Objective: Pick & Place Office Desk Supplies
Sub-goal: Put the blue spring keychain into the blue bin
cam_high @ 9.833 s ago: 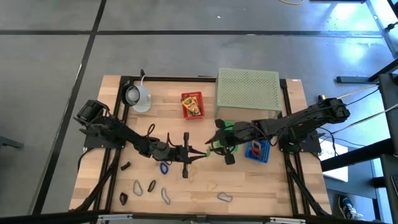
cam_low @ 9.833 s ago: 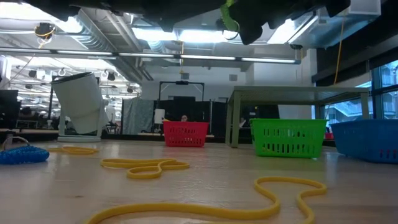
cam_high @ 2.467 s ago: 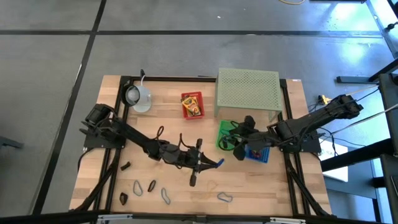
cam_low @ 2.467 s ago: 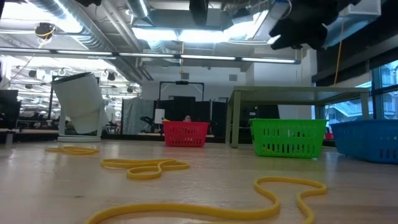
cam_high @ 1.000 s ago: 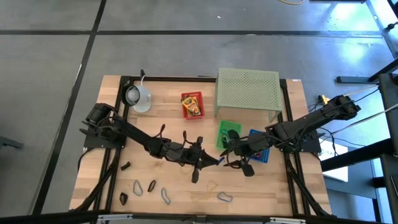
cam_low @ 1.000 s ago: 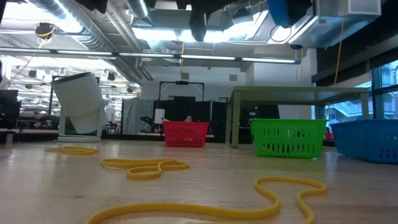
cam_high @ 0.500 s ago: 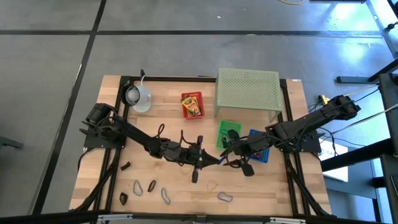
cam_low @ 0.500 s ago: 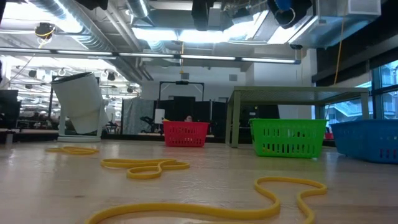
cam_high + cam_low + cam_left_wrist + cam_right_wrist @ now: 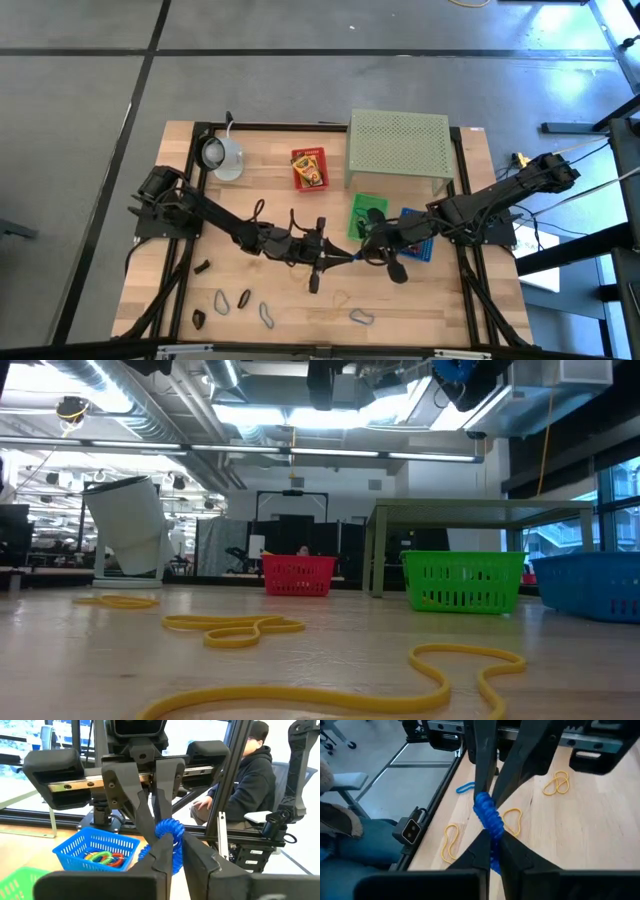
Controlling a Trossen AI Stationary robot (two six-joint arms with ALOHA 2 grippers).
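A blue coiled loop [image 9: 357,256] hangs above the table's middle, between my two grippers. My left gripper [image 9: 347,258] reaches in from the left and is shut on the loop. My right gripper [image 9: 367,252] comes from the right and is shut on the same loop. A red basket of yellow printed packets stands at the far middle. Several loops [image 9: 245,299] and dark clips [image 9: 201,267] lie near the front left. Yellow loops [image 9: 235,628] lie flat on the wood. My left gripper pinches the coiled loop's lower part [image 9: 169,851] between its two fingers, coming level from the table's left. The loop is clear of the table. My right gripper pinches the loop's coil [image 9: 490,827] between its two fingers, slanting down from the table's right, opposite the left fingers [image 9: 482,775].
A pale green perforated stand [image 9: 398,142] stands at the far right, with a green basket [image 9: 365,215] and a blue basket [image 9: 418,242] of loops in front of it. A pale mug [image 9: 222,155] sits at the far left. A person [image 9: 252,780] sits beyond the table.
My right gripper has shut its fingers on the blue coiled loop that my left gripper holds up. Both grippers have moved a little and the loop stays clear of the table.
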